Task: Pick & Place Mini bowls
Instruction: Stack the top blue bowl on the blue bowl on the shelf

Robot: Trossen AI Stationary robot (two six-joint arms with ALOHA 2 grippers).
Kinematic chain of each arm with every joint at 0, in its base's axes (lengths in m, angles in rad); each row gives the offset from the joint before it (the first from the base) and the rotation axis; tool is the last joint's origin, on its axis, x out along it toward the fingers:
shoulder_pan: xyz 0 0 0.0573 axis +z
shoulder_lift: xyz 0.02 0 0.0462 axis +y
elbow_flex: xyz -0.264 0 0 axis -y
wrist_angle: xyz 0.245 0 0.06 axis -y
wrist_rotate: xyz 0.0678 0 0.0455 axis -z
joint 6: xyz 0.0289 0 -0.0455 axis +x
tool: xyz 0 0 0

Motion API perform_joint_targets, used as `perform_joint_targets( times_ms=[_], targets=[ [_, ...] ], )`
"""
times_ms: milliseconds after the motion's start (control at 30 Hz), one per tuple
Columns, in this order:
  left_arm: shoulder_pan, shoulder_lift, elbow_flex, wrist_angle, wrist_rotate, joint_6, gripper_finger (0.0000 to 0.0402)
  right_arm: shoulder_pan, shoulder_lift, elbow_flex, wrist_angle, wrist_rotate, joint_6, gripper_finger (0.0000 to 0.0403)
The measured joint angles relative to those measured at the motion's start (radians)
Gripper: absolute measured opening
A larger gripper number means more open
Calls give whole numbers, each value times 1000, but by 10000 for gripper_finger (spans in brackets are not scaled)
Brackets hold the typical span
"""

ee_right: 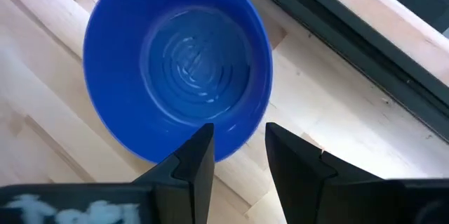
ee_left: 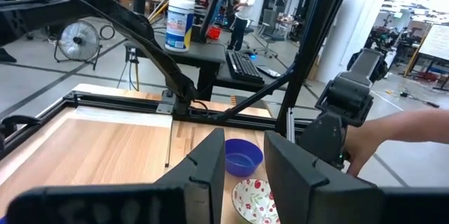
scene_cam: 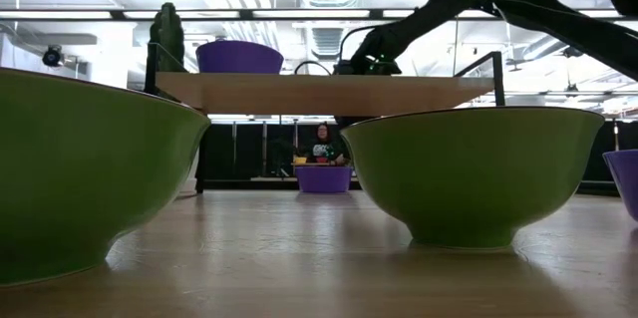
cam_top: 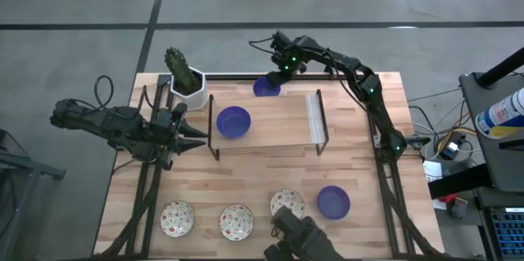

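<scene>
Three deep blue mini bowls show in the high view: one [cam_top: 266, 87] on the table by the far edge, one [cam_top: 233, 122] on a raised wooden shelf, one [cam_top: 333, 201] near the front right. Three speckled cream bowls [cam_top: 237, 222] stand in a row along the near edge. My right gripper [cam_top: 280, 68] hangs open above the far blue bowl [ee_right: 179, 62]; in its wrist view the fingers stand on either side of the bowl's rim, apart from it. In the low view this bowl [scene_cam: 324, 178] rests on the table. My left gripper [cam_top: 195, 137] waits open at the shelf's left end.
The wooden shelf [cam_top: 278, 130] on dark metal legs spans the table's middle. A white pot with a green cactus [cam_top: 187, 77] stands at the far left. A dark camera mount [cam_top: 299, 235] sits at the near edge. A person's hand [ee_left: 393, 133] shows beyond the table's near edge.
</scene>
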Motion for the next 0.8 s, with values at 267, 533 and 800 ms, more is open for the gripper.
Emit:
perform_joint_targets(
  times_ms=[267, 533, 800],
  targets=[
    [0, 0, 0, 0, 0, -1, 94, 5, 0, -21, 22, 0, 22, 123],
    [0, 0, 0, 0, -1, -2, 94, 8, 0, -21, 30, 0, 34, 123],
    [0, 0, 0, 0, -1, -3, 94, 8, 0, -30, 31, 3, 45, 123]
  ],
)
